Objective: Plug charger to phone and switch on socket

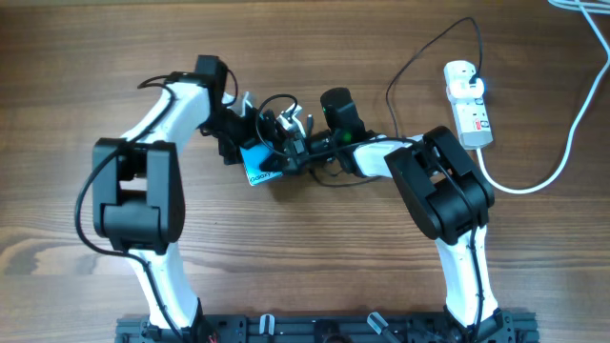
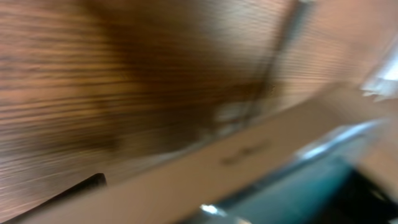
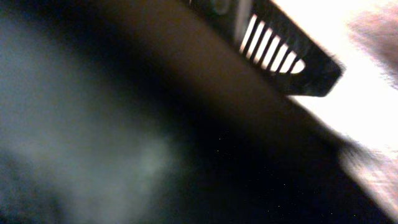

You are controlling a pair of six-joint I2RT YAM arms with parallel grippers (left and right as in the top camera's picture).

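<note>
The phone [image 1: 257, 168], teal-screened, is held tilted above the wood at the table's middle, where both arms meet over it. My left gripper [image 1: 245, 143] is at its far edge. In the blurred left wrist view the phone [image 2: 323, 186] fills the lower right, and one dark fingertip [image 2: 81, 185] shows far to the left, so the jaws stand wide. My right gripper [image 1: 292, 151] is shut on the phone's right end. Its own view is dark. The charger [image 1: 400, 81], a thin black cable, runs from its white adapter [image 1: 460, 71] on the socket [image 1: 473, 116] down toward the grippers.
A thick white cord [image 1: 570, 133] curves from the socket off the top right corner. A black slotted part [image 3: 280, 50] crosses the top of the right wrist view. The arm bases stand along the front edge [image 1: 315, 329].
</note>
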